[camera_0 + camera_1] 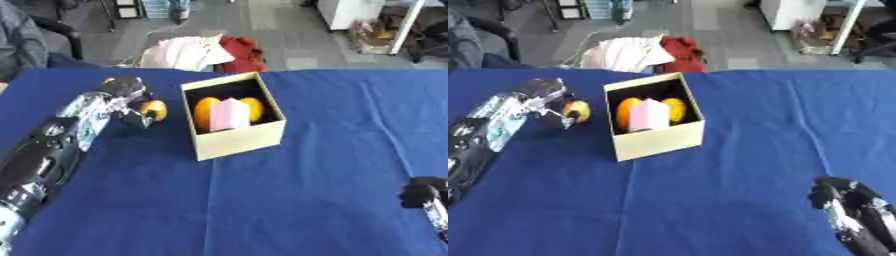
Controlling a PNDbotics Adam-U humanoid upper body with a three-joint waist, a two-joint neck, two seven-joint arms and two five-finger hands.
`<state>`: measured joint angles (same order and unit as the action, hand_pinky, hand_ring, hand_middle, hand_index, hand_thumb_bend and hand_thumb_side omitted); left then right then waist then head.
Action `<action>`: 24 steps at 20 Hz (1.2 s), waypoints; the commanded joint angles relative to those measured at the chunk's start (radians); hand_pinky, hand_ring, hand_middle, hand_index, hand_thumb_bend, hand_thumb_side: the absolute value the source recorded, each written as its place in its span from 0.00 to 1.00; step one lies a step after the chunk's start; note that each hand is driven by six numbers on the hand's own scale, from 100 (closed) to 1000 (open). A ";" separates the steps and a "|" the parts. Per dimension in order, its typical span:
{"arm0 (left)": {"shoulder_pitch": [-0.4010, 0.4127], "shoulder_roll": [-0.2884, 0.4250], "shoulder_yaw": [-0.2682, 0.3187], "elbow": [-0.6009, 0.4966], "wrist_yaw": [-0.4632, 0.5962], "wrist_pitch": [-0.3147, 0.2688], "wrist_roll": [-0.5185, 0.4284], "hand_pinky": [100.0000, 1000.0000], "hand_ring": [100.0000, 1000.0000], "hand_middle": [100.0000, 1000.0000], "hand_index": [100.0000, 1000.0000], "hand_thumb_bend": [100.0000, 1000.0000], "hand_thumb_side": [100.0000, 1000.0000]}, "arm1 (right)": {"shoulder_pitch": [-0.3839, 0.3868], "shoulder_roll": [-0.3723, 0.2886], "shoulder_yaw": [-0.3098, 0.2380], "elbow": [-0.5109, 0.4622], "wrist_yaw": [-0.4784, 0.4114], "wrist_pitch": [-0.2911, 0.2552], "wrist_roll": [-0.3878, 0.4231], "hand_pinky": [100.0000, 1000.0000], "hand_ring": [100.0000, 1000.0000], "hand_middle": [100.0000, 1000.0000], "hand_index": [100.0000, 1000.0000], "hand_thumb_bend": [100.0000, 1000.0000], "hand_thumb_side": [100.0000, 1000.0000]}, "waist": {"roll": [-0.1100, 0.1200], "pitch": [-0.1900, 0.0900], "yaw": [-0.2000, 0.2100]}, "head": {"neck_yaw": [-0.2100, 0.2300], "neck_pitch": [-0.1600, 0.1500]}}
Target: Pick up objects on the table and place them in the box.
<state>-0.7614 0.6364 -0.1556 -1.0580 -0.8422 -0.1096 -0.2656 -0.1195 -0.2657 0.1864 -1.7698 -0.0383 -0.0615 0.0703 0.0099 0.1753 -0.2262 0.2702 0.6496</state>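
Your left hand (131, 102), upper left of the frame, is curled round an orange fruit (155, 110) just left of the open box (238, 142). The box already holds two orange fruits and a pink carton (229, 114). Your right hand (846, 200) rests lower right; I cannot tell its fingers. Bare blue tablecloth (332, 150) lies open around the box. No writing is readable.

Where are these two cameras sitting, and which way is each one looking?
Left eye view: in the robot's head, looking down at the blue table; shows the left hand curled round an orange fruit, and the right hand at the lower right edge.
Right eye view: beside it in the head, facing the same way; shows more of the right hand.
Shared: both show the box holding orange fruits and a pink object.
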 commanded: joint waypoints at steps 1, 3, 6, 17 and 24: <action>-0.045 0.052 0.009 -0.123 0.084 0.004 0.003 0.58 0.31 0.27 0.47 0.00 0.12 | -0.008 -0.015 -0.002 -0.013 -0.001 -0.003 0.003 0.60 0.59 0.55 0.66 0.00 0.43 | -0.003 -0.003 0.000 | 0.000 -0.007; -0.062 0.049 -0.009 -0.177 0.119 0.004 -0.001 0.59 0.33 0.28 0.49 0.00 0.11 | -0.008 -0.016 -0.001 -0.012 -0.001 -0.002 0.004 0.60 0.59 0.55 0.66 0.00 0.43 | -0.003 -0.004 -0.001 | 0.002 -0.005; -0.092 0.023 -0.051 -0.220 0.139 -0.004 -0.023 0.60 0.35 0.31 0.52 0.00 0.11 | -0.008 -0.015 0.001 -0.011 -0.002 -0.002 0.006 0.60 0.59 0.55 0.66 0.00 0.43 | -0.005 -0.006 -0.005 | 0.007 -0.002; -0.141 -0.123 -0.162 -0.165 0.147 -0.072 -0.076 0.63 0.43 0.39 0.60 0.00 0.12 | -0.010 -0.006 0.012 -0.009 -0.009 0.000 0.017 0.60 0.59 0.55 0.66 0.00 0.44 | -0.016 -0.009 -0.034 | 0.025 0.001; -0.135 -0.138 -0.180 -0.150 0.117 -0.093 -0.135 0.69 0.56 0.57 0.79 0.00 0.12 | -0.010 -0.006 0.013 -0.008 -0.010 0.001 0.019 0.60 0.59 0.55 0.66 0.00 0.44 | -0.017 -0.009 -0.037 | 0.025 0.001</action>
<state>-0.8758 0.4866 -0.3406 -1.2022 -0.7197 -0.1997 -0.3901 -0.1199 -0.2617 0.1989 -1.7688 -0.0453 -0.0590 0.0858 0.0097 0.1753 -0.2633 0.2961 0.6510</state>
